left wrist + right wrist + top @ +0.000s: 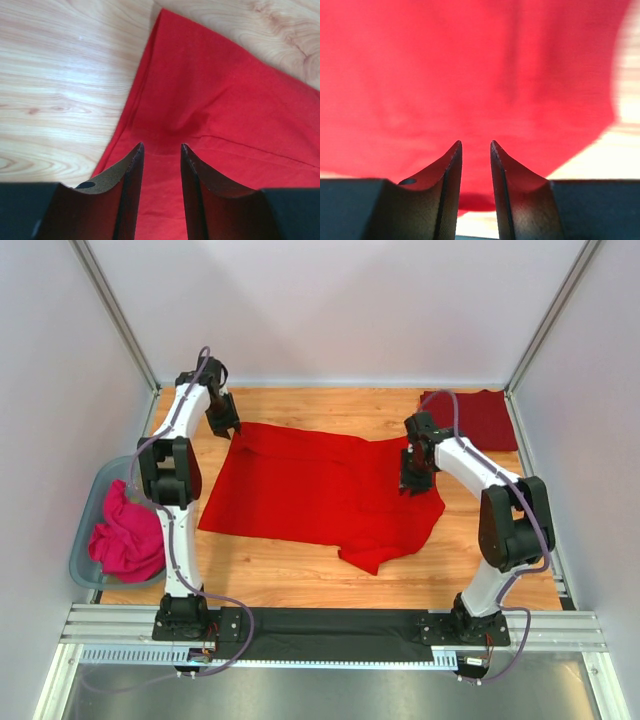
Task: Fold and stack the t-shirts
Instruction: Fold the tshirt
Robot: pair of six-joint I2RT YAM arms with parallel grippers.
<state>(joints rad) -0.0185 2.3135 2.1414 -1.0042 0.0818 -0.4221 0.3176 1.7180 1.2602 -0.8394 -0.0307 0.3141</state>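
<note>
A bright red t-shirt (310, 490) lies spread flat across the middle of the wooden table. A darker maroon t-shirt (478, 418) lies folded at the far right corner. My left gripper (226, 428) is open and empty over the bright shirt's far left corner; its wrist view shows the cloth (215, 110) between and beyond the fingers. My right gripper (412, 487) is open and empty just above the shirt's right edge; red cloth (470, 75) fills its wrist view.
A grey-blue basket (92, 510) holding a crumpled pink-magenta cloth (128, 538) stands on the table at its left edge. White enclosure walls close in the table at the back and sides. Bare wood (280, 580) shows in front of the shirt.
</note>
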